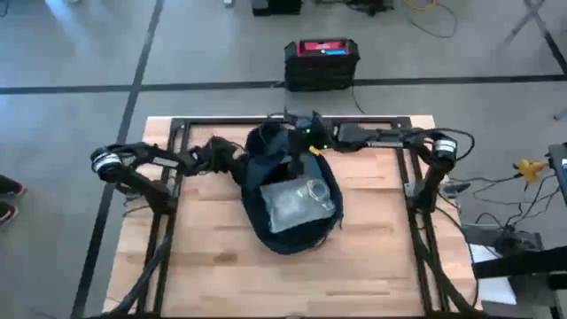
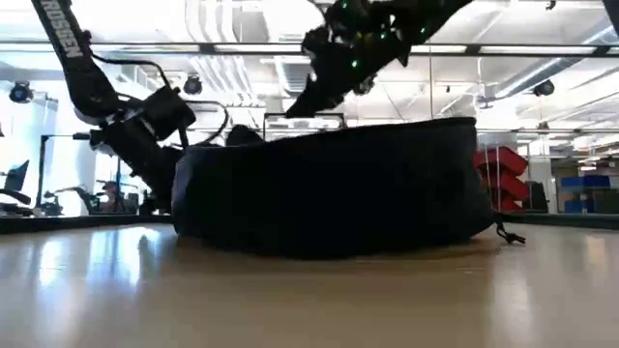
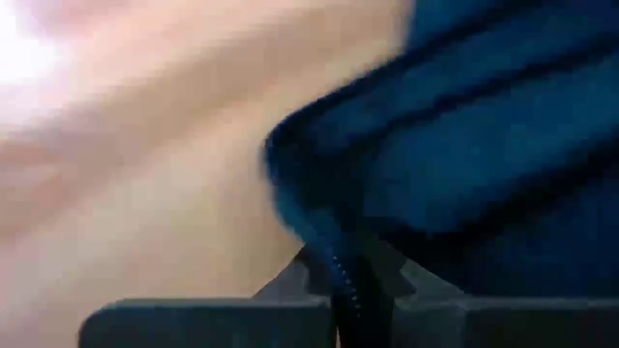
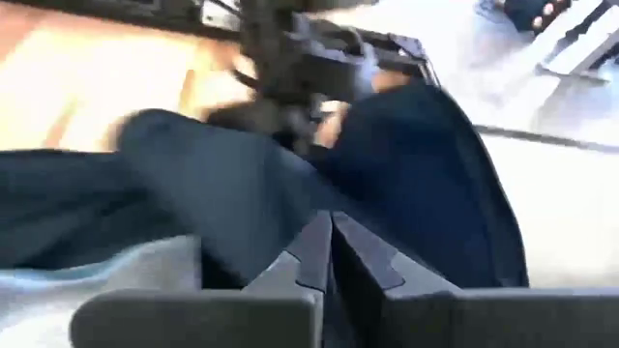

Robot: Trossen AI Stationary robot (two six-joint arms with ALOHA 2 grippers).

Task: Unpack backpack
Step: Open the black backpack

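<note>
The dark navy backpack (image 1: 288, 199) lies on the wooden table, its opening facing up and dark inside showing; in the low view the backpack (image 2: 338, 188) is a low dark mound. At its far left rim, my left gripper (image 3: 338, 280) is shut on the zipper edge, reaching in from the table's left (image 1: 232, 161). My right gripper (image 4: 329, 242) is shut and points slantwise down over the backpack's far part (image 1: 285, 146), with its tips just above the rim in the low view (image 2: 293, 108). Dark fabric lies right behind the tips. My left gripper pinches the backpack's zipper edge (image 3: 336, 253) between its two fingers, with the zipper teeth running between them. The fingers come from the table's left, slanting down. The backpack's body rests on the table. Whether my right gripper touches the backpack's fabric cannot be told.
A clear plastic bag (image 1: 299, 202) lies inside the backpack. A black metal frame (image 1: 177, 133) borders the table on the left, far and right sides. A rigid black box with a red top (image 1: 321, 60) stands on the floor beyond the far edge. Bare wood lies toward the near edge.
</note>
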